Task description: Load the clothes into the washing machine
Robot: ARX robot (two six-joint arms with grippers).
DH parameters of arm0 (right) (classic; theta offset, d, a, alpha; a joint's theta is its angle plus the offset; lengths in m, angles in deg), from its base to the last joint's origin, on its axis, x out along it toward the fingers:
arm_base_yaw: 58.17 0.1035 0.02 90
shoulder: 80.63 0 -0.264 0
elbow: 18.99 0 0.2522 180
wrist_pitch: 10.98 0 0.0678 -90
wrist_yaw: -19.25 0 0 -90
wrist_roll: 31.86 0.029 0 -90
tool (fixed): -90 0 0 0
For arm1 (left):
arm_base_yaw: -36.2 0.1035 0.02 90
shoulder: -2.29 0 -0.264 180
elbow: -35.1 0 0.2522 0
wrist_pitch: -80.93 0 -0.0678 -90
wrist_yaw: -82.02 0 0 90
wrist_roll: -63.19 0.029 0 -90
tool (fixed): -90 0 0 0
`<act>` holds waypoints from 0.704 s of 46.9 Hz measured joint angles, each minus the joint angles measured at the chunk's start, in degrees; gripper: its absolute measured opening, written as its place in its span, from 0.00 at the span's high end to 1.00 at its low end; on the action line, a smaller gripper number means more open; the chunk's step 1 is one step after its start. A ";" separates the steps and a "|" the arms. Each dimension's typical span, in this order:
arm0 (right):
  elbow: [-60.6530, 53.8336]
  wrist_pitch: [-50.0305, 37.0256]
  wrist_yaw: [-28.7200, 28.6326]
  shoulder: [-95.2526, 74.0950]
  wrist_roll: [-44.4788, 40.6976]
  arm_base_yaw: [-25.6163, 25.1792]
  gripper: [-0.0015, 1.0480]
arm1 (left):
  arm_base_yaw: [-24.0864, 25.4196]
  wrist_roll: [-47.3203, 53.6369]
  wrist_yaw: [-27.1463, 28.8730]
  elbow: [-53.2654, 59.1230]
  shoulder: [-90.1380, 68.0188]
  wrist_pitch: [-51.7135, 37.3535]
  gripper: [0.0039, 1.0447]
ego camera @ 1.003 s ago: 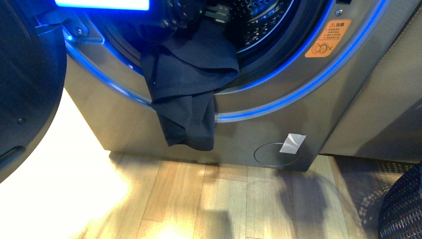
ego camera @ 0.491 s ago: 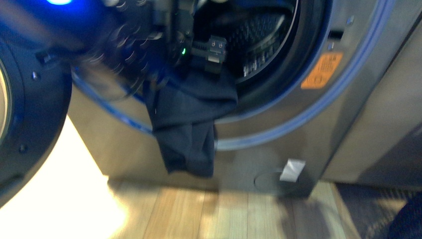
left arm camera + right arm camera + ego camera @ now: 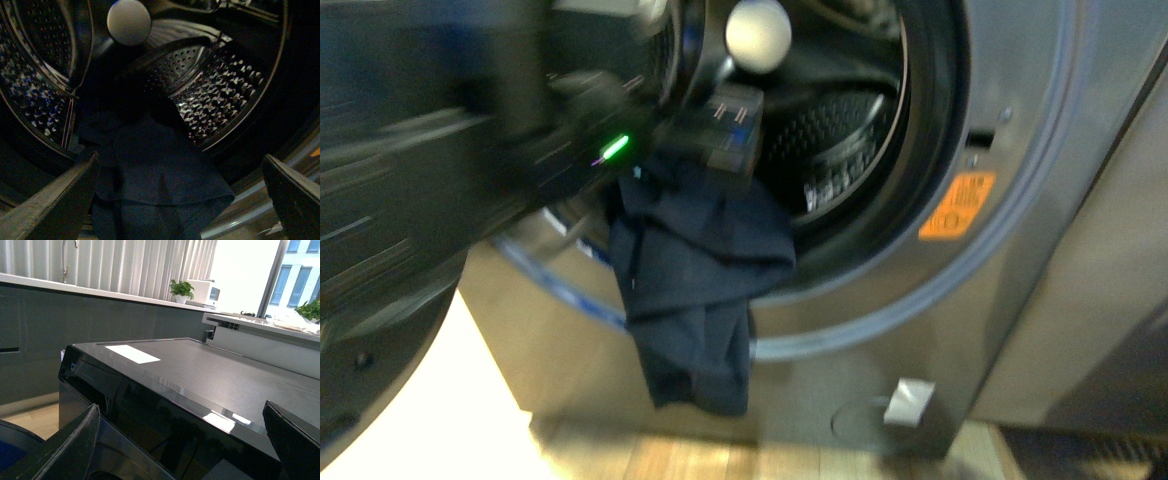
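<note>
Navy clothes hang half out over the washing machine porthole lip; left gripper spread above them, right gripper spread and idle, so grasp the bunched fold, then push deep into the drum.

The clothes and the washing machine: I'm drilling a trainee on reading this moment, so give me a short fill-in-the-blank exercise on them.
1. The dark navy clothes hang over the porthole's lower rim, partly in the drum and partly ____ it.
2. The sticker on the washing machine is ____ in colour.
3. The left claw faces the drum with its fingers ____ and nothing between them.
4. The right claw looks across the machine's ____, holding nothing.

Missing words: outside; orange; open; top
</note>
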 joint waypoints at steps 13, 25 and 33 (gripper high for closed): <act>0.00 0.00 0.00 0.00 0.00 0.00 0.07 | 1.46 -4.39 -4.61 11.67 17.90 1.38 0.06; 1.11 6.45 11.37 0.44 2.21 1.68 0.14 | 3.06 -6.64 -6.05 17.88 27.43 2.21 0.06; -28.09 -0.02 33.38 18.03 7.76 -3.10 0.49 | 5.73 -6.80 11.56 23.19 35.26 10.95 0.41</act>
